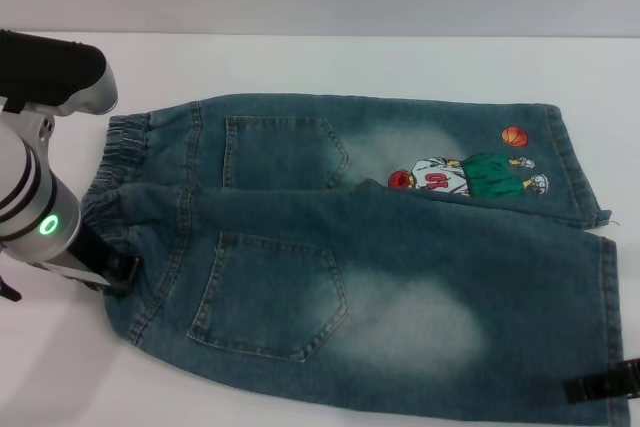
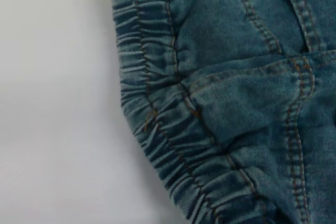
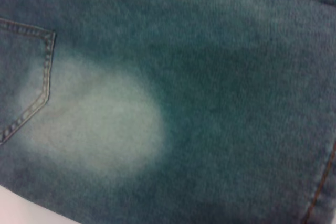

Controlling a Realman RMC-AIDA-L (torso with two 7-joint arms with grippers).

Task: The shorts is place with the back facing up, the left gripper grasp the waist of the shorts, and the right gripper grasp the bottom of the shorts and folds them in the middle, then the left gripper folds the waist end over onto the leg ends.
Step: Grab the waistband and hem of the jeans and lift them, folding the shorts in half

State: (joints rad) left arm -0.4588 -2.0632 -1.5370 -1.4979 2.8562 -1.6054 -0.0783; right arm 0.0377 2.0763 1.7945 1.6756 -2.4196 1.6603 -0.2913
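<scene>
Shorts (image 1: 350, 277) flat on table (image 1: 300, 57), pockets up; left gripper (image 1: 110, 265) at waist (image 1: 125, 162), right gripper (image 1: 600, 383) at hem; grip of both unclear.

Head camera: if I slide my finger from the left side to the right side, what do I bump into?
Left hand at the waist → near back pocket → pale patch → basketball-player print → right hand at the leg ends.

The shorts (image 1: 380, 267) lie flat on the table (image 1: 300, 62), waist (image 1: 115, 182) to the left, leg ends (image 1: 590, 277) right. The left gripper (image 1: 110, 267) sits at the waist; the right gripper (image 1: 600, 384) sits at the near hem.
</scene>
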